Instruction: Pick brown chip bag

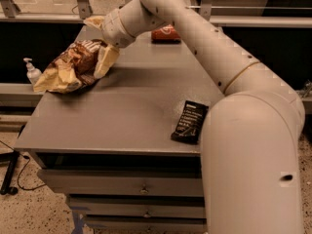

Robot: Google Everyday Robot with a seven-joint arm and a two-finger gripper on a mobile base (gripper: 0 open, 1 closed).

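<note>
The brown chip bag (68, 68) lies crumpled at the far left of the grey table (126, 106), dark brown with pale yellow ends. My gripper (100, 42) is at the bag's right end, open. One pale finger (93, 21) is behind the bag's end and the other finger (106, 60) is in front of it, against the bag's right side. The bag rests on the table. The white arm reaches in from the right across the table's back.
A small black snack-bar wrapper (189, 122) lies near the table's right front edge. A red soda can (165, 33) lies at the back. A white pump bottle (32, 72) stands left of the table. Drawers (122, 184) are below the tabletop.
</note>
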